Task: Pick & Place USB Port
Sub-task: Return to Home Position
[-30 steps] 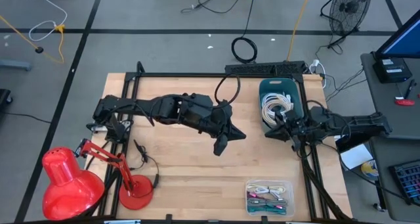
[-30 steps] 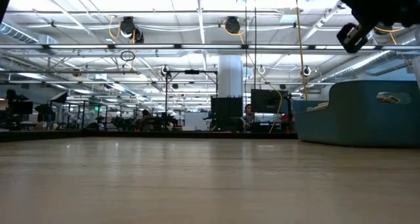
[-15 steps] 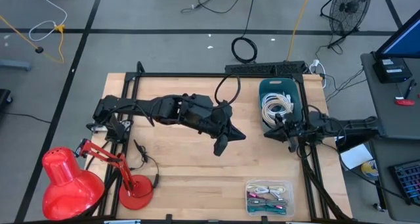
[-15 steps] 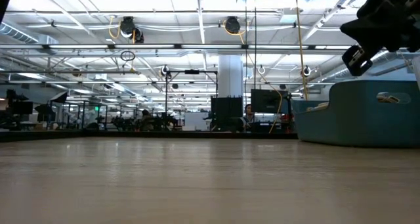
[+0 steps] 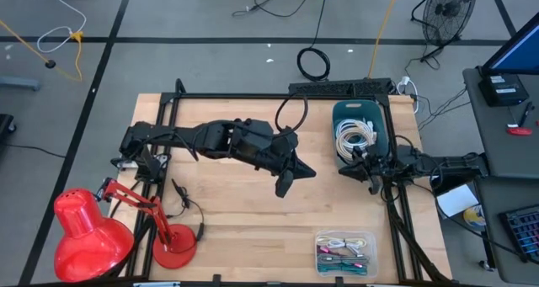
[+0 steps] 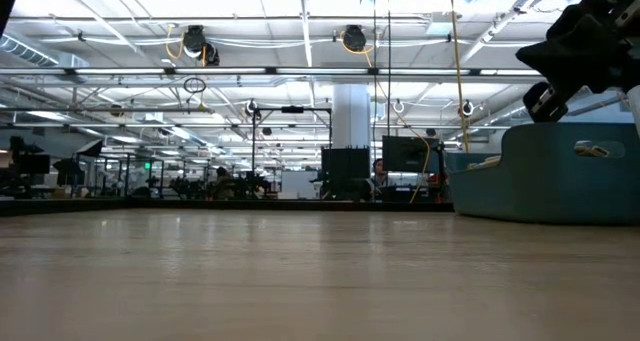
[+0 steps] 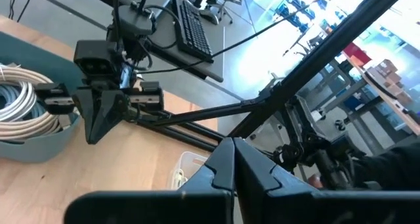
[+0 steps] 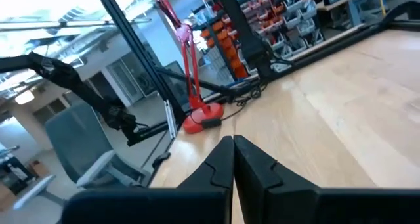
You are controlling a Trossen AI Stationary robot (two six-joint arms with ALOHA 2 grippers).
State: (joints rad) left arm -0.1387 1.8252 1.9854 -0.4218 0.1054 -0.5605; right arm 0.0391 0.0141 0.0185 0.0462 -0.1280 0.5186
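R gripper [image 5: 346,170] retracted, closed, blue cable bin [image 5: 362,108] beside

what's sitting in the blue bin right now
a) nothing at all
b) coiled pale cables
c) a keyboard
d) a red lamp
B: in the high view the blue bin at the table's far right holds coiled pale cables, and the left wrist view shows the same coils inside it.

Smooth wood table [image 5: 244,211], glossy red lamp [image 5: 80,224], clear plastic bin [image 5: 345,233], matt blue bin [image 5: 360,107]
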